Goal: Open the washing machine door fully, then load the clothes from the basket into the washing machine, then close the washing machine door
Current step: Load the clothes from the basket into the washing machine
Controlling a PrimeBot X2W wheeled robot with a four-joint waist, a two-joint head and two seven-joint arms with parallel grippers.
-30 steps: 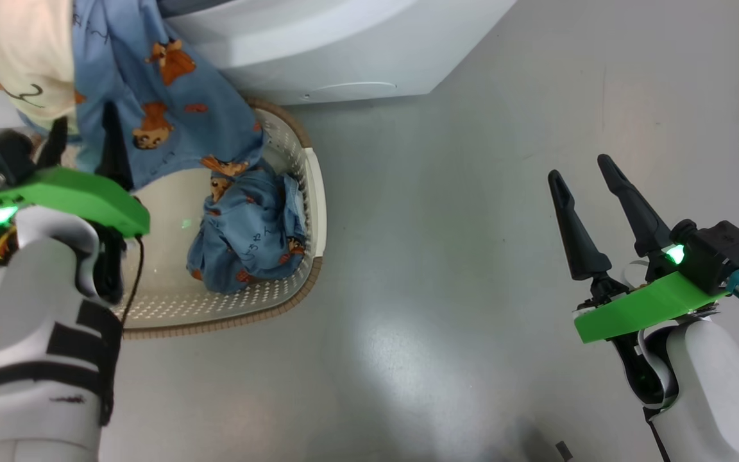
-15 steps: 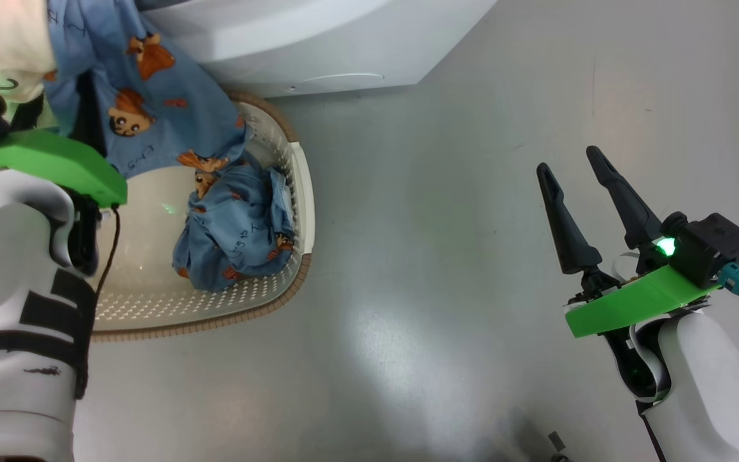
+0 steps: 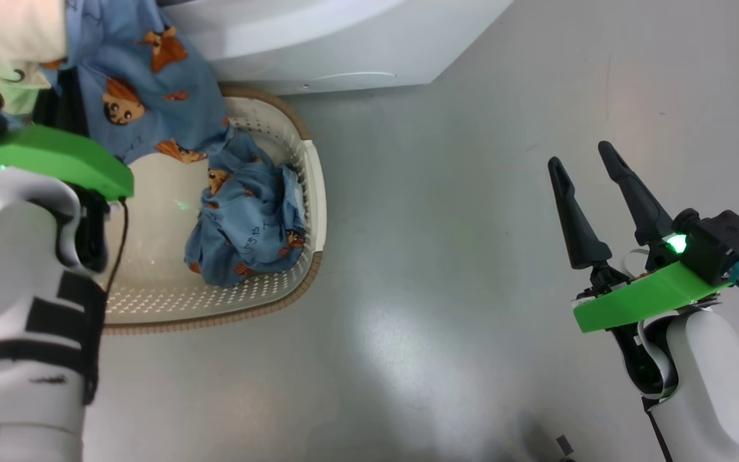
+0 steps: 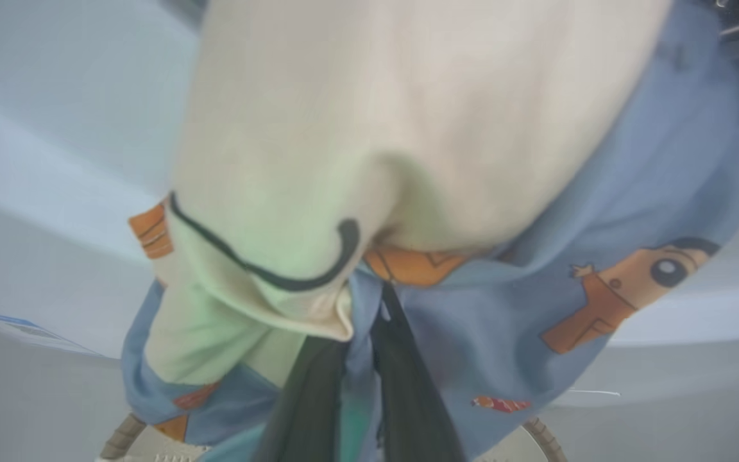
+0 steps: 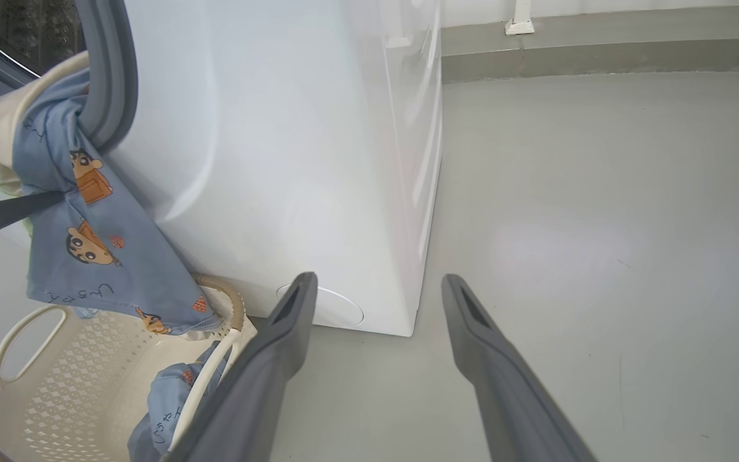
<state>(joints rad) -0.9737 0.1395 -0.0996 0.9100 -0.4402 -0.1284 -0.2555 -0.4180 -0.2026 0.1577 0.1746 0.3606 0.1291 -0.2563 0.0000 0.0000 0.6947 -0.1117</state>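
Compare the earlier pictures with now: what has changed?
The left gripper, shut on the cloth, has risen toward the washer, drawing the cloth's tail up, nearly off the heap in the basket. Nothing was let go. The heap, the basket and the open right gripper stayed as they were.

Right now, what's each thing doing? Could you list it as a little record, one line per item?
Left gripper: shut on lifted clothes, blue and cream
Lifted clothes: top at the washing machine opening, tail hanging over the basket
Right gripper: open, empty, above the floor
Basket: on floor beside machine, one blue bundle left inside
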